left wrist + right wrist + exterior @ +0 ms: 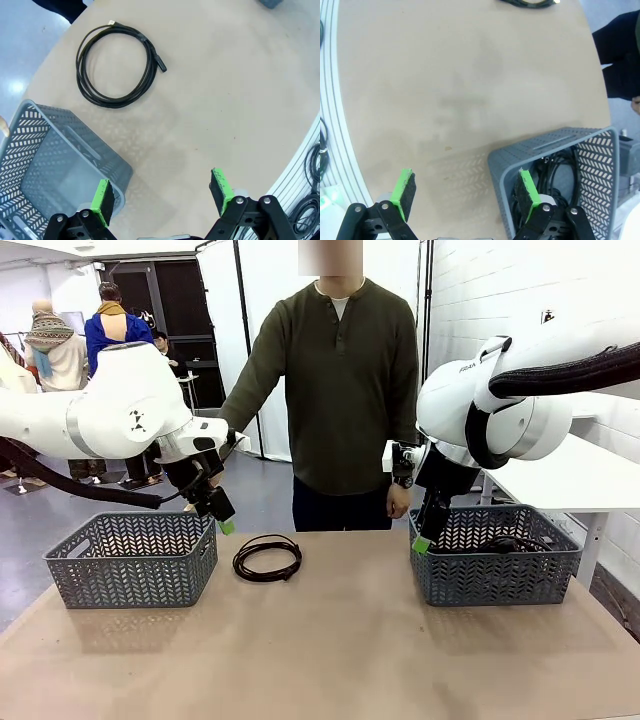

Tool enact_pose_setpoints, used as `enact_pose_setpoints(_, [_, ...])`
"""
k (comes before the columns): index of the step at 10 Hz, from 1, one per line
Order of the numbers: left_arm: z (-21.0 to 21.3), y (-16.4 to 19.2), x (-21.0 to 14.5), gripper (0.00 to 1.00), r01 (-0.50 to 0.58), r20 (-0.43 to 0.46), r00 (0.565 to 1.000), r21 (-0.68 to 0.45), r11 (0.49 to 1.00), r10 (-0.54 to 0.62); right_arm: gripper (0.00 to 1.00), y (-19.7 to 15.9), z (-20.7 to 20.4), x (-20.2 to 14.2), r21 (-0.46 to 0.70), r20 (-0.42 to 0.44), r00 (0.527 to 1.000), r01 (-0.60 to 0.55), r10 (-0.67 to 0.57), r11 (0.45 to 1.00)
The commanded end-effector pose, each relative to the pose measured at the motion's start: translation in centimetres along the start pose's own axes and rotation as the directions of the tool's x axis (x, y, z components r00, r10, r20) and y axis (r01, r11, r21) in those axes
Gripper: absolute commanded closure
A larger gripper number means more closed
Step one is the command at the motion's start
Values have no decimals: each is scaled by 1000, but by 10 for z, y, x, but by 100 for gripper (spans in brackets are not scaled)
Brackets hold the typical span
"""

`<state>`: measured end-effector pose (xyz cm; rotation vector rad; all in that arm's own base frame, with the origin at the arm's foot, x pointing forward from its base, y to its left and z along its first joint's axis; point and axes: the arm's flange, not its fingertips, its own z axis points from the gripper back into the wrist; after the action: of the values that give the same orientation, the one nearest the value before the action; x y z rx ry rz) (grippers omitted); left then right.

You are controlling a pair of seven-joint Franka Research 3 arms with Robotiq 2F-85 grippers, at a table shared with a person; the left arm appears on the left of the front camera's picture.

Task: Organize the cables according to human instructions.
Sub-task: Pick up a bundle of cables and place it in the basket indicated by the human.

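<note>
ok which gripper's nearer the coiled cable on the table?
Left. The left gripper hovers open just left of the coiled cable, above the left basket's corner. The right gripper is open across the table, at the right basket.

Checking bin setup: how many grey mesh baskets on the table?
2: one grey plastic mesh basket at the robot's left, nothing visible inside; another at its right, holding black cables.

Front camera faces the person; wrist cameras overlook the table (240,100)
</note>
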<state>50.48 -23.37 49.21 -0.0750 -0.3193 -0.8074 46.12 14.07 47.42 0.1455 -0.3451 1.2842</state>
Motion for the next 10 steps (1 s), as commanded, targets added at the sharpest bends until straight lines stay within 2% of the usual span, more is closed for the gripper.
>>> enact_pose_setpoints(1, [1,-1,-2,0,2,4,1000,2,1000,-2,0,0,0,0,-2,-2,1000,5,-5,1000])
enact_pose_setpoints(10, [0,-2,1,0,4,0,1000,0,1000,-4,0,0,0,0,-2,-2,1000,5,-5,1000])
